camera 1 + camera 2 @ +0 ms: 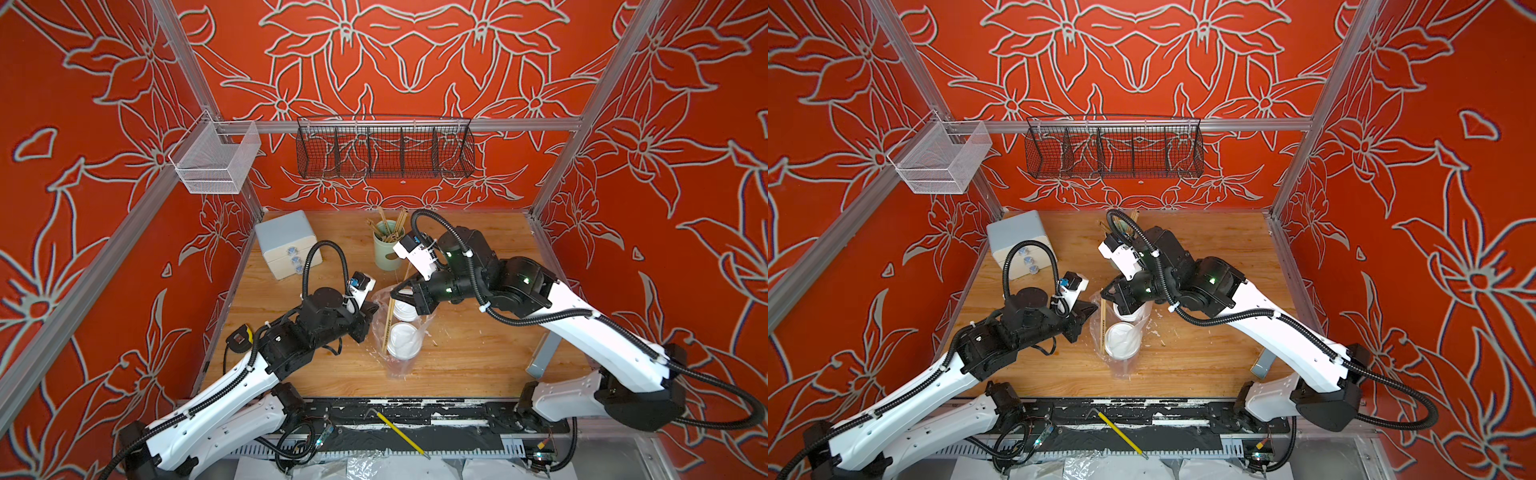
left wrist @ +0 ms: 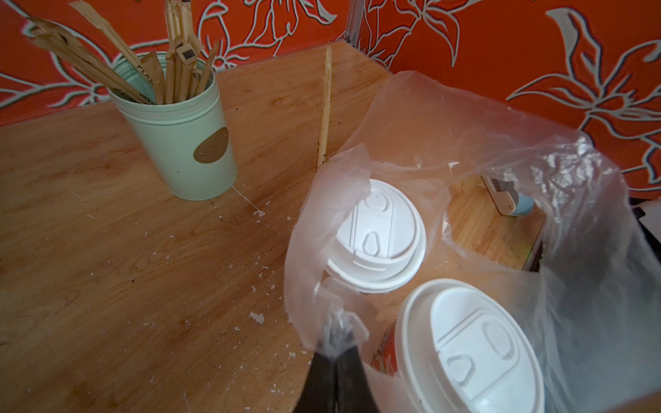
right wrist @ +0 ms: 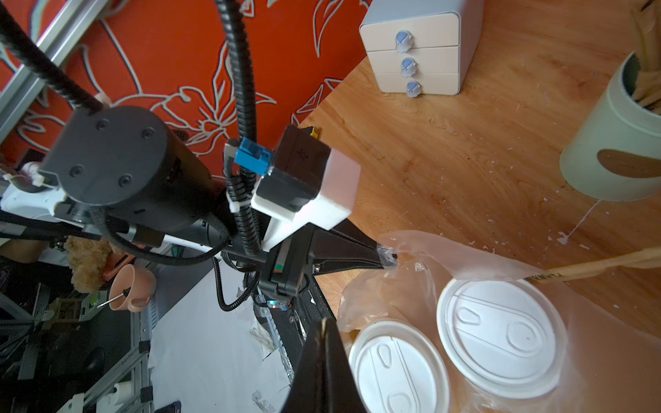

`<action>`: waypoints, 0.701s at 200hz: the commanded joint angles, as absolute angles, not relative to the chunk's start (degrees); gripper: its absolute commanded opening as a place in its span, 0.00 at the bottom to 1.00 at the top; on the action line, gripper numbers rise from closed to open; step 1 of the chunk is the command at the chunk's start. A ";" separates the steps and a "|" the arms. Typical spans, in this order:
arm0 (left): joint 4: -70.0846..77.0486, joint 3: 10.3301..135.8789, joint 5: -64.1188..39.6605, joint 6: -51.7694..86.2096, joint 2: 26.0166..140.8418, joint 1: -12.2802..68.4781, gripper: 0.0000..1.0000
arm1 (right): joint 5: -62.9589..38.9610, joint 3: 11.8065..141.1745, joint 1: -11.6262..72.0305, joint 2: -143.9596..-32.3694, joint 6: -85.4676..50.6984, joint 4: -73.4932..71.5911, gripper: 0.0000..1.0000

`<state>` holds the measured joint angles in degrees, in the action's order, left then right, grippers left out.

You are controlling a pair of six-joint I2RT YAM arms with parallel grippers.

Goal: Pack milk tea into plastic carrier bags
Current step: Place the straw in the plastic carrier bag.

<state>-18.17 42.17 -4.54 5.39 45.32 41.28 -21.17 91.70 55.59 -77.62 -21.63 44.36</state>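
Left gripper [image 2: 334, 343] clenched on the rim of the thin crinkled clear plastic bag [image 2: 536, 161], right gripper [image 3: 323, 323] pressed shut beside its opposite edge, grasp unclear, tall white-lidded paper cups [image 2: 379, 236] stood inside, between both grippers.

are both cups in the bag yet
In. The front cup and back cup stand inside the bag, plastic around both lids.

In both top views the right gripper [image 1: 394, 293] covers most of the far cup [image 1: 402, 311]. Whether its closed tips pinch the plastic bag [image 1: 397, 368] cannot be told. In the left wrist view the near cup [image 2: 475, 354] runs off the bottom edge, and only a sliver of reddish wall shows. The right wrist view cuts off the pale green holder [image 3: 615, 143]. Print on the wrapped straw [image 3: 579, 269] is too small to read.
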 commanded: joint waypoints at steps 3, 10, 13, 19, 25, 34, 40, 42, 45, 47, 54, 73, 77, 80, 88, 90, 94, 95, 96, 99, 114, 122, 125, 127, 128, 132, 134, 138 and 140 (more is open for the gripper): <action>-18.90 41.23 -4.22 5.65 44.82 41.66 0.00 | -22.07 89.62 56.89 -79.01 -19.74 44.77 0.00; -18.87 41.22 -4.24 5.71 44.88 41.66 0.00 | -21.62 89.19 57.36 -79.31 -19.33 44.84 0.00; -18.82 41.26 -4.25 5.69 44.91 41.66 0.00 | -21.54 89.07 57.60 -79.48 -19.03 44.80 0.00; -18.81 41.27 -4.37 5.58 44.98 41.69 0.00 | -21.40 88.69 58.01 -79.71 -18.57 44.69 0.00; -18.76 41.35 -4.39 5.62 45.00 41.70 0.00 | -21.15 88.26 58.39 -79.85 -18.04 44.50 0.00; -18.81 41.39 -4.44 5.62 45.09 41.71 0.00 | -20.47 87.62 59.00 -80.06 -17.36 44.25 0.00; -18.75 41.41 -4.47 5.62 45.17 41.71 0.00 | -20.23 87.21 59.22 -80.22 -16.90 44.05 0.00; -18.73 41.42 -4.48 5.62 45.18 41.70 0.00 | -20.22 87.06 59.30 -80.24 -16.75 44.02 0.00; -18.72 41.40 -4.41 5.62 45.22 41.73 0.00 | -20.08 86.88 59.44 -80.32 -16.52 43.94 0.00; -18.72 41.40 -4.44 5.62 45.21 41.72 0.00 | -20.12 86.71 59.49 -80.40 -16.39 43.86 0.00; -18.72 41.44 -4.48 5.62 45.26 41.73 0.00 | -19.72 86.32 59.67 -80.57 -16.04 43.84 0.00; -18.72 41.48 -4.57 5.62 45.35 41.75 0.00 | -18.76 85.15 60.07 -80.89 -15.26 43.52 0.00; -18.72 41.48 -4.57 5.62 45.29 41.73 0.00 | -18.66 84.73 60.11 -80.88 -15.25 43.35 0.00; -18.73 41.48 -4.57 5.62 45.33 41.75 0.00 | -18.59 84.51 60.12 -80.86 -15.19 43.15 0.00; -18.73 41.48 -4.63 5.62 45.36 41.75 0.00 | -18.41 83.66 60.20 -80.70 -15.12 42.32 0.00; -18.72 41.53 -4.63 5.62 45.35 41.73 0.00 | -18.42 83.47 60.20 -80.64 -15.12 42.09 0.00; -18.72 41.57 -4.63 5.62 45.35 41.75 0.00 | -18.45 82.93 60.21 -80.53 -15.12 41.67 0.00; -18.72 41.57 -4.65 5.62 45.35 41.75 0.00 | -18.46 82.86 60.25 -80.52 -15.12 41.53 0.00; -18.72 41.57 -4.65 5.62 45.35 41.75 0.00 | -18.50 82.74 60.23 -80.51 -15.12 41.46 0.00; -18.72 41.62 -4.66 5.62 45.35 41.75 0.00 | -18.54 82.48 60.25 -80.46 -15.12 41.22 0.00; -18.80 41.70 -4.66 5.54 45.44 41.75 0.00 | -18.59 81.25 60.29 -80.35 -15.38 40.37 0.00; -18.81 41.66 -4.57 5.54 45.52 41.75 0.00 | -18.63 80.90 60.38 -80.42 -15.39 40.25 0.04; -18.81 41.66 -4.57 5.54 45.53 41.70 0.00 | -18.63 80.84 60.38 -80.50 -15.54 40.20 0.04; -18.81 41.66 -4.57 5.54 45.53 41.74 0.00 | -18.70 80.75 60.38 -80.51 -15.55 40.17 0.04; -18.81 41.66 -4.57 5.54 45.53 41.70 0.00 | -18.71 80.71 60.38 -80.51 -15.55 40.17 0.04; -18.81 41.66 -4.53 5.54 45.53 41.74 0.00 | -18.86 80.61 60.38 -80.57 -15.56 40.12 0.05; -18.81 41.66 -4.54 5.54 45.53 41.75 0.00 | -18.93 80.64 60.38 -80.59 -15.60 40.16 0.06; -18.81 41.66 -4.57 5.54 45.60 41.74 0.00 | -19.06 80.58 60.38 -80.66 -15.64 40.15 0.07; -18.81 41.66 -4.57 5.54 45.61 41.75 0.00 | -19.14 80.55 60.45 -80.68 -15.64 40.16 0.09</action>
<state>-18.39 42.19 -4.56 5.39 45.41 41.32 -19.51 81.25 59.88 -80.79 -16.67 41.41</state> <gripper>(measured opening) 0.047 0.050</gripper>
